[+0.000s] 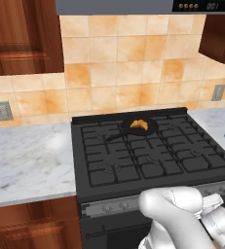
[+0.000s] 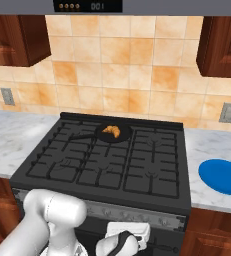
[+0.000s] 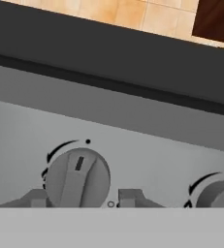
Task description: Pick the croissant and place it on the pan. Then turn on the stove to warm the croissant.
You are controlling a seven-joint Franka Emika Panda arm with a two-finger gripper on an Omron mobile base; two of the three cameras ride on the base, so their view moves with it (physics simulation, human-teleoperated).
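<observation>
A kitchen wall of orange-tan tiles is seen behind a marble counter (image 1: 26, 160), with dark wooden cabinets above. Set into the counter is the stove (image 1: 148, 155), black with grid grates and a grey front strip. On a rear burner the pan (image 1: 150, 127) is placed, its thin handle pointed toward the front left, and the croissant (image 1: 139, 125) is seen lying inside it. A blue plate (image 2: 223, 176) rests on the counter to the right, cut off at the edge of the left base view.

The white arm is bent low before the stove front, and much of the knob strip is hidden by it in both base views. In the hand view, the gripper (image 3: 84, 199) is held right up to a round grey knob (image 3: 77, 178), one finger tip (image 3: 33, 198) shown on each side of it. The tips are set narrowly about the knob; whether it is actually touched cannot be told. A second knob (image 3: 219, 193) is cut off at the right.
</observation>
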